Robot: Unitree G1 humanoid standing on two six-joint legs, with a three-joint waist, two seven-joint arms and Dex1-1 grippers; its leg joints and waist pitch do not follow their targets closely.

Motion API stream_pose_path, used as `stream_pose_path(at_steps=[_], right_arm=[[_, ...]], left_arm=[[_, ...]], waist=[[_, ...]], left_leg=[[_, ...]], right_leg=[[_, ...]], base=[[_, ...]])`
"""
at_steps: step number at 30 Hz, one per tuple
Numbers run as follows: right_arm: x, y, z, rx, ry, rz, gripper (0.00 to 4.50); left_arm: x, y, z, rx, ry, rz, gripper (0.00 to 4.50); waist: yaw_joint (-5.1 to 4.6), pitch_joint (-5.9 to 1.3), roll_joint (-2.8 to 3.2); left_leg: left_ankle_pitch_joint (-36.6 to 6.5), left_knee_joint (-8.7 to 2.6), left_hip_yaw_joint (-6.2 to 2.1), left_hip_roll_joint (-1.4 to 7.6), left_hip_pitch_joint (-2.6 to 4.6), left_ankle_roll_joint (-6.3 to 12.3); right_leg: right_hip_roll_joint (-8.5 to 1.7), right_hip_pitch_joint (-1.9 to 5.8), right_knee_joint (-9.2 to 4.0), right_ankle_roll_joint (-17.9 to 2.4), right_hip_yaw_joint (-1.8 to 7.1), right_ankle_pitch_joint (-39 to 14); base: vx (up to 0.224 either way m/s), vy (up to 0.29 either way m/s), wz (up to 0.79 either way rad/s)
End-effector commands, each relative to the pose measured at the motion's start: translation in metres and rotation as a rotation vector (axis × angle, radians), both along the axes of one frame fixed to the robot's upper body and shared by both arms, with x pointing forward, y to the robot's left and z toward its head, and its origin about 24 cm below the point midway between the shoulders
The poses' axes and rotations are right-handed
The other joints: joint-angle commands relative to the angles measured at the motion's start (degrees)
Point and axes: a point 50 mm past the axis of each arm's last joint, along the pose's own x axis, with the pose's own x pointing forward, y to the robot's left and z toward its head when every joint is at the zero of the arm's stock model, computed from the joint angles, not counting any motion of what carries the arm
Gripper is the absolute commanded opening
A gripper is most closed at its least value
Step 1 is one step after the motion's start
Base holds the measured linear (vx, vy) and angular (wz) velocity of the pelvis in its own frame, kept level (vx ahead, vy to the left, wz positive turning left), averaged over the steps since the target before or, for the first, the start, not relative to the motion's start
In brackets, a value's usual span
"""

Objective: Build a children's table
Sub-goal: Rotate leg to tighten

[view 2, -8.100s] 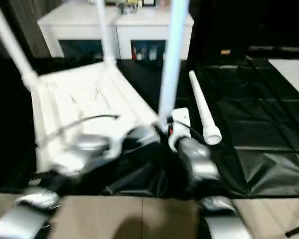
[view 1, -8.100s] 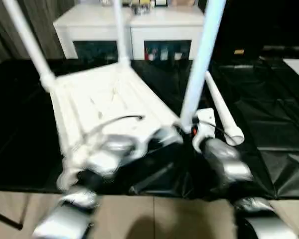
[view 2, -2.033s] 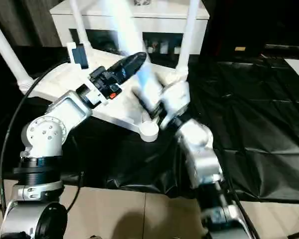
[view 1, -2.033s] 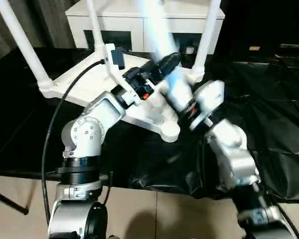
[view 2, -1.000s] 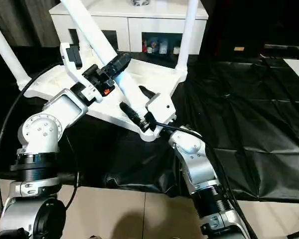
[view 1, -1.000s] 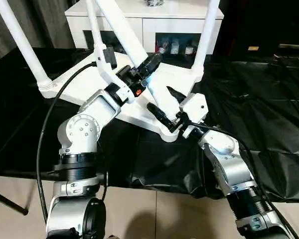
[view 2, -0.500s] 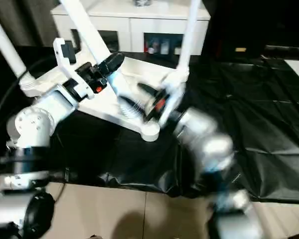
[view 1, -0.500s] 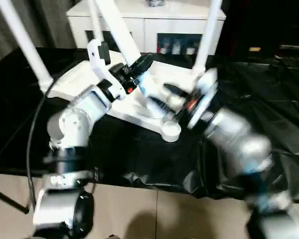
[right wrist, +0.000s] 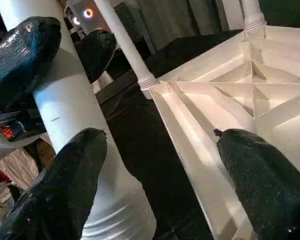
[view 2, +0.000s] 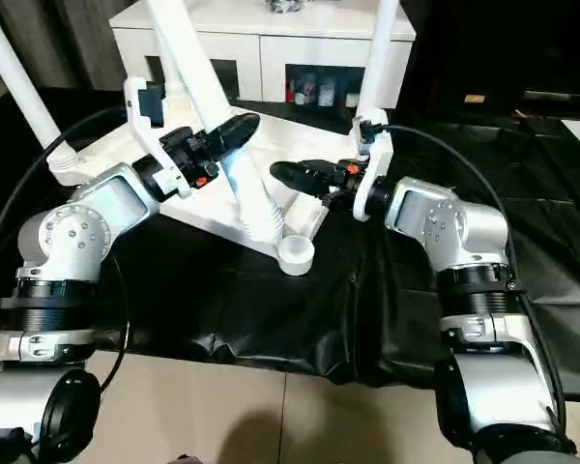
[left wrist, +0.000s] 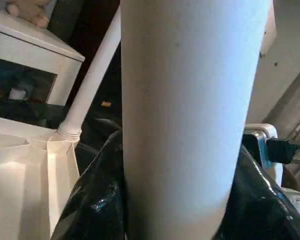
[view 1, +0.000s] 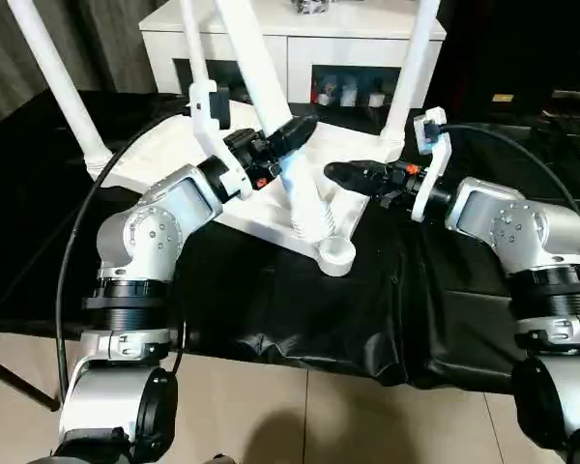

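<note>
The children's table lies upside down on a black sheet, its white ribbed tabletop (view 1: 164, 145) facing up. Three white legs stand in its corner sockets, one of them (view 1: 58, 77) at the far left. The fourth leg (view 1: 251, 58) leans over the tabletop with my left gripper (view 1: 292, 133) shut on it. Its threaded lower end (view 1: 314, 220) sits just beside the empty front corner socket (view 1: 336, 253). My right gripper (view 1: 343, 174) is open to the right of that leg, pointing at it with nothing between its fingers (right wrist: 65, 190).
A white cabinet (view 1: 290, 39) with dark glass doors stands behind the tabletop. The black sheet (view 1: 271, 300) covers the platform and hangs wrinkled over its front edge. Tiled floor (view 1: 367, 416) lies below that edge.
My right arm has swung out to the right, away from the front corner socket, and its gripper now points back at the leg. The left gripper still holds the leg.
</note>
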Motion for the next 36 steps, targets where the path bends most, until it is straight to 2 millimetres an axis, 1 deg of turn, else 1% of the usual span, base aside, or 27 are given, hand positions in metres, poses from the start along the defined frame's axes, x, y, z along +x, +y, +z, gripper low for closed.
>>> stream_pose_path(at_steps=[1, 2, 3, 4, 5, 6, 8, 10, 11, 12, 14, 15, 18, 19, 20, 21, 22, 24, 25, 26, 28, 29, 31, 34, 35, 36], right_arm=[[0.0, 0.002, 0.009, 0.002, -0.015, 0.037, 3.9], [-0.001, 0.003, 0.01, -0.005, -0.015, 0.056, 3.9], [-0.006, 0.012, 0.011, -0.022, -0.033, 0.155, 3.9], [-0.012, 0.022, 0.01, -0.049, -0.052, 0.245, 3.9], [-0.015, 0.026, 0.009, -0.062, -0.06, 0.287, 3.9], [-0.017, 0.031, 0.009, -0.072, -0.06, 0.323, 3.9], [-0.018, 0.038, 0.008, -0.084, -0.052, 0.359, 3.9], [-0.019, 0.039, 0.007, -0.085, -0.051, 0.371, 3.9], [-0.021, 0.042, 0.008, -0.085, -0.051, 0.4, 3.9], [-0.021, 0.042, 0.008, -0.085, -0.051, 0.4, 3.9], [-0.024, 0.045, 0.008, -0.072, -0.054, 0.454, 3.9], [-0.025, 0.046, 0.007, -0.076, -0.053, 0.47, 3.64], [-0.028, 0.045, 0.003, -0.108, -0.046, 0.515, 3.51], [-0.028, 0.045, 0.003, -0.111, -0.046, 0.518, 3.51], [-0.028, 0.045, 0.002, -0.118, -0.044, 0.524, 3.37], [-0.029, 0.044, 0.002, -0.127, -0.042, 0.53, 3.37], [-0.029, 0.043, 0.001, -0.138, -0.04, 0.534, 3.14], [-0.03, 0.042, -0.002, -0.163, -0.035, 0.541, 3.08], [-0.03, 0.041, -0.003, -0.174, -0.034, 0.543, 2.86], [-0.03, 0.041, -0.004, -0.182, -0.033, 0.544, 2.76], [-0.029, 0.04, -0.007, -0.204, -0.028, 0.537, 2.7], [-0.028, 0.041, -0.01, -0.233, -0.023, 0.518, 2.56], [-0.026, 0.041, -0.012, -0.242, -0.023, 0.505, 2.35], [-0.02, 0.044, -0.013, -0.237, -0.021, 0.416, 2.24], [-0.02, 0.044, -0.013, -0.237, -0.021, 0.416, 2.21], [-0.015, 0.043, -0.015, -0.24, -0.011, 0.353, 2.18]], left_arm=[[0.0, -0.001, 0.009, 0.019, -0.031, -0.022, 1.95], [0.0, -0.002, 0.008, 0.024, -0.033, -0.028, 1.95], [-0.003, -0.005, 0.008, 0.029, -0.036, -0.056, 1.95], [-0.006, -0.008, 0.008, 0.035, -0.041, -0.091, 1.95], [-0.008, -0.01, 0.007, 0.038, -0.044, -0.111, 1.95], [-0.011, -0.013, 0.007, 0.043, -0.056, -0.15, 1.95], [-0.019, -0.018, 0.007, 0.053, -0.089, -0.237, 1.95], [-0.021, -0.02, 0.007, 0.055, -0.098, -0.261, 1.95], [-0.026, -0.022, 0.007, 0.05, -0.111, -0.308, 1.95], [-0.026, -0.022, 0.007, 0.05, -0.111, -0.308, 1.95], [-0.031, -0.025, 0.009, 0.046, -0.126, -0.37, 1.95], [-0.032, -0.025, 0.009, 0.045, -0.128, -0.386, 1.95], [-0.033, -0.025, 0.009, 0.052, -0.133, -0.394, 1.95], [-0.033, -0.024, 0.009, 0.053, -0.134, -0.394, 1.95], [-0.033, -0.024, 0.009, 0.056, -0.136, -0.394, 1.95], [-0.033, -0.023, 0.009, 0.058, -0.138, -0.397, 1.95], [-0.033, -0.023, 0.01, 0.059, -0.14, -0.399, 1.95], [-0.034, -0.022, 0.01, 0.061, -0.143, -0.4, 1.95], [-0.034, -0.021, 0.01, 0.062, -0.144, -0.401, 1.95], [-0.034, -0.021, 0.01, 0.063, -0.145, -0.401, 1.95], [-0.034, -0.02, 0.01, 0.064, -0.145, -0.401, 1.95], [-0.034, -0.02, 0.009, 0.063, -0.145, -0.4, 1.95], [-0.034, -0.02, 0.009, 0.063, -0.145, -0.4, 1.95], [-0.033, -0.019, 0.008, 0.065, -0.145, -0.388, 1.95], [-0.033, -0.019, 0.008, 0.065, -0.145, -0.388, 1.95], [-0.033, -0.018, 0.008, 0.065, -0.143, -0.38, 1.95]], waist=[[0.28, -4.83, -0.94], [0.31, -4.83, -0.92], [0.3, -4.81, -1.46], [0.47, -4.84, -1.31], [0.48, -4.67, -1.14], [0.48, -4.73, -1.29], [0.55, -4.69, -1.3], [0.64, -4.65, -1.29], [0.71, -4.63, -1.2], [0.73, -4.57, -1.25], [0.82, -4.59, -1.3], [0.8, -4.51, -1.28], [0.99, -4.51, -1.43], [1.01, -4.51, -1.39], [1.08, -4.51, -1.38], [1.12, -4.53, -1.37], [1.09, -4.53, -1.42], [1.1, -4.55, -1.5], [1.11, -4.57, -1.49], [1.11, -4.57, -1.44], [1.1, -4.59, -1.57], [1.1, -4.57, -1.52], [1.09, -4.57, -1.54], [0.91, -4.51, -1.5], [0.8, -4.46, -1.49], [0.77, -4.49, -1.6]], left_leg=[[-6.0, -3.39, 0.27, 0.53, 0.94, 2.75], [-6.1, -3.4, 0.27, 0.56, 0.92, 2.73], [-6.4, -3.43, 0.33, 0.59, 0.91, 2.97], [-6.5, -3.41, 0.21, 0.64, 0.9, 3.05], [-6.5, -3.47, 0.21, 0.73, 0.74, 3.22], [-6.2, -3.44, 0.21, 0.84, 0.79, 3.35], [-5.8, -3.43, 0.25, 0.87, 0.78, 3.48], [-6.0, -3.46, 0.29, 0.92, 0.88, 3.16], [-6.5, -3.49, 0.28, 0.93, 0.97, 2.79], [-7.0, -3.54, 0.29, 0.9, 0.94, 2.51], [-7.4, -3.54, 0.29, 0.9, 1.0, 2.22], [-7.6, -3.58, 0.27, 0.94, 0.98, 2.09], [-7.8, -3.6, 0.24, 0.9, 0.97, 1.84], [-7.8, -3.59, 0.25, 0.9, 0.93, 1.77], [-7.6, -3.65, 0.19, 0.94, 0.97, 1.59], [-7.6, -3.64, 0.19, 0.92, 0.98, 1.46], [-7.7, -3.66, 0.18, 0.91, 0.96, 1.4], [-7.9, -3.66, 0.16, 0.91, 0.96, 1.3], [-7.9, -3.62, 0.16, 0.91, 0.97, 1.29], [-7.7, -3.64, 0.14, 0.9, 0.96, 1.32], [-7.5, -3.58, 0.16, 0.88, 0.92, 1.42], [-7.6, -3.6, 0.15, 0.88, 0.92, 1.36], [-7.7, -3.6, 0.16, 0.87, 0.92, 1.25], [-8.4, -3.7, 0.08, 0.87, 0.94, 0.74], [-8.7, -3.71, 0.1, 0.85, 0.94, 0.66], [-9.0, -3.73, 0.1, 0.85, 1.02, 0.47]], right_leg=[[-1.54, 4.25, -3.01, -14.4, 1.0, -5.3], [-1.56, 4.26, -2.98, -14.4, 1.01, -5.3], [-1.51, 4.28, -3.05, -14.3, 0.97, -5.7], [-1.54, 4.43, -2.86, -14.3, 0.89, -5.7], [-1.64, 4.34, -2.94, -13.9, 0.97, -6.1], [-1.7, 4.24, -2.87, -13.9, 0.97, -6.1], [-1.77, 4.06, -2.85, -14.4, 1.01, -6.2], [-1.76, 3.95, -2.85, -14.7, 1.05, -6.9], [-1.76, 3.9, -2.89, -14.7, 1.08, -7.3], [-1.73, 3.91, -2.92, -14.5, 1.11, -7.8], [-1.73, 3.9, -2.85, -14.2, 1.15, -8.2], [-1.73, 3.86, -2.96, -14.0, 1.17, -8.4], [-1.76, 3.93, -3.02, -13.4, 1.21, -8.9], [-1.75, 3.91, -3.03, -13.3, 1.23, -9.0], [-1.72, 3.88, -3.01, -13.1, 1.2, -9.0], [-1.7, 3.87, -2.98, -13.1, 1.19, -8.8], [-1.68, 3.88, -2.96, -13.1, 1.2, -8.7], [-1.67, 3.92, -2.93, -13.1, 1.19, -8.4], [-1.69, 3.92, -2.91, -13.1, 1.2, -8.2], [-1.71, 3.93, -2.88, -13.2, 1.2, -8.0], [-1.68, 3.94, -2.82, -13.4, 1.22, -7.5], [-1.7, 3.94, -2.87, -13.4, 1.2, -7.8], [-1.72, 3.92, -2.88, -13.3, 1.23, -8.2], [-1.76, 3.85, -2.96, -13.0, 1.23, -9.2], [-1.69, 3.77, -3.02, -12.9, 1.24, -9.5], [-1.71, 3.8, -3.05, -12.8, 1.23, -9.9]], base=[[0.0, 0.0, 0.0], [0.0, 0.0, 0.0], [0.0, 0.0, 0.0], [0.0, 0.0, 0.0], [0.0, 0.0, 0.0], [0.0, 0.0, 0.0], [0.0, 0.0, 0.0], [0.0, 0.0, 0.0], [0.0, 0.0, 0.0], [0.0, 0.0, 0.0], [0.0, 0.0, 0.0], [0.0, 0.0, 0.0], [0.0, 0.0, 0.0], [0.0, 0.0, 0.0], [0.0, 0.0, 0.0], [0.0, 0.0, 0.0], [0.0, 0.0, 0.0], [0.0, 0.0, 0.0], [0.0, 0.0, 0.0], [0.0, 0.0, 0.0], [0.0, 0.0, 0.0], [0.0, 0.0, 0.0], [0.0, 0.0, 0.0], [0.0, 0.0, 0.0], [0.0, 0.0, 0.0], [0.0, 0.0, 0.0]])
